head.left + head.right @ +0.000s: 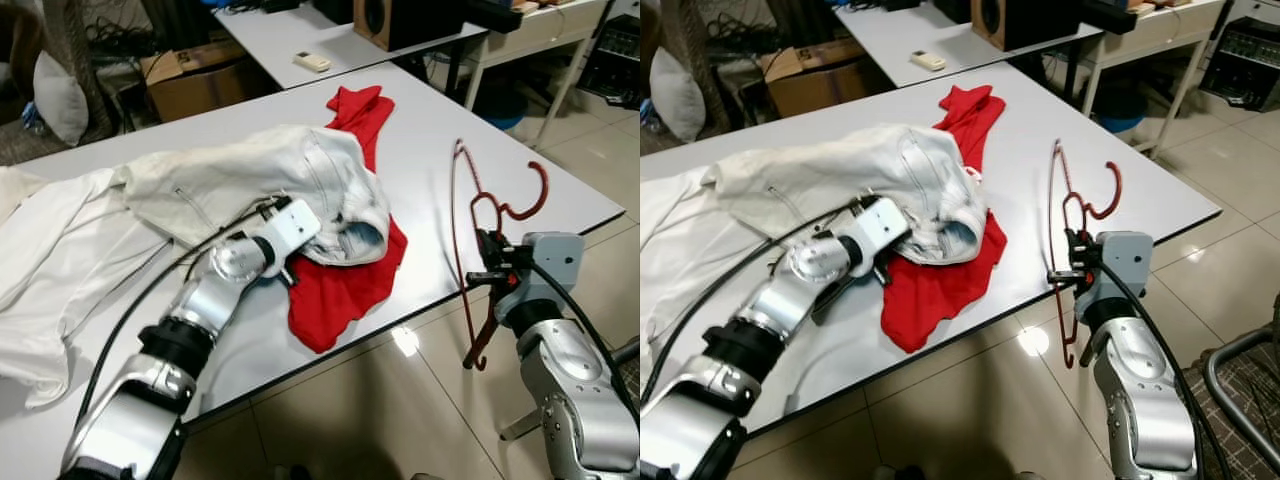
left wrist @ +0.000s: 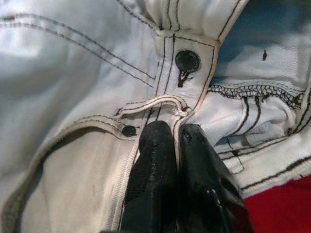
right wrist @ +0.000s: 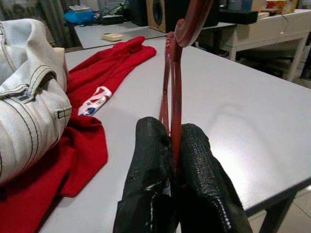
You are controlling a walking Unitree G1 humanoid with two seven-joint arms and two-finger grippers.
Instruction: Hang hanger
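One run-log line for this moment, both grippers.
left gripper: shut on white jeans waistband | right gripper: shut on red hanger, at table edge | red shirt: under jeans

White jeans (image 1: 300,180) cover the middle of a red garment (image 1: 345,285) on the table (image 1: 560,190), hiding how the two red patches join. A white cloth (image 1: 50,270) runs off the head view's left edge. The hanger (image 3: 172,82) hook is cut off at the right wrist view's top.
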